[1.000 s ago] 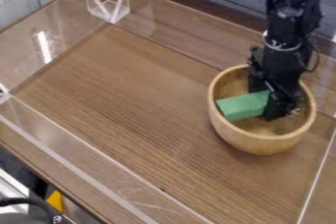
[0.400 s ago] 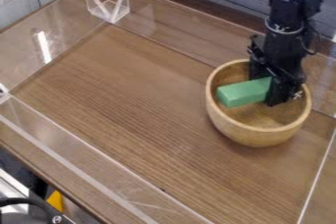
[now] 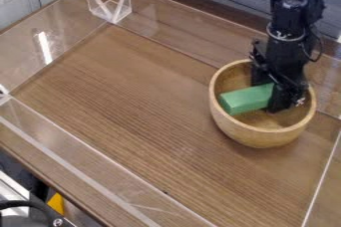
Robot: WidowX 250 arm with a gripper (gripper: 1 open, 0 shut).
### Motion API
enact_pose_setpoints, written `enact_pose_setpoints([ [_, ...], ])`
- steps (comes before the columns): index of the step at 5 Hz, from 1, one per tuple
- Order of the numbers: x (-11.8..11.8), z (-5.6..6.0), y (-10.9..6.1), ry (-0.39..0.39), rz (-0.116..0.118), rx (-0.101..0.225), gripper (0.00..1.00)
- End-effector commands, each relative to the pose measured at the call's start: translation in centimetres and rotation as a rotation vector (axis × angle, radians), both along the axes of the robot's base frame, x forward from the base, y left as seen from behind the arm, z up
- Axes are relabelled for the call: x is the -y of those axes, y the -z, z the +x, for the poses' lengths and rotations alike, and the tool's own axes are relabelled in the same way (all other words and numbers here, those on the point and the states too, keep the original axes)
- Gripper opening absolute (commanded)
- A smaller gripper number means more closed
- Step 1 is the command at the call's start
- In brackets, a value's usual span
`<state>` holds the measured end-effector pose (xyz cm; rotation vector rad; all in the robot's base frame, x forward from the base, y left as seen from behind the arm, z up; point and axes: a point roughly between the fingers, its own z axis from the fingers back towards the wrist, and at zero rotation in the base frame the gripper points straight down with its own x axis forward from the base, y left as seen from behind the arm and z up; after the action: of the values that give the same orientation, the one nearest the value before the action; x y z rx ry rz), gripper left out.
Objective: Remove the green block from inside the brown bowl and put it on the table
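Wood-grain counter (image 3: pixel 134 102) lies bare beside the hand (image 3: pixel 281 97), which is clamped on the green block (image 3: pixel 249 99) low inside the brown bowl (image 3: pixel 253 129), so lifting out and setting down remain.

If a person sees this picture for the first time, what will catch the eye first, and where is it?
The bright green block stands out most: it sits inside the brown wooden bowl at the right side of the table. The black robot hand reaches straight down into the bowl, shut on the block's right end. In the far left corner, a small clear acrylic stand rests near the transparent walls.
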<state>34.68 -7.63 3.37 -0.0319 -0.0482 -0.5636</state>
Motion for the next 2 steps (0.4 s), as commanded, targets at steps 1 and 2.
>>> enact_pose_setpoints([
  [1,-0.54,-0.10,-2.01,0.043,-0.012,0.041,0.00],
  [2,-1.05,-0.81,-2.76,0.088,-0.017,0.035,0.00],
])
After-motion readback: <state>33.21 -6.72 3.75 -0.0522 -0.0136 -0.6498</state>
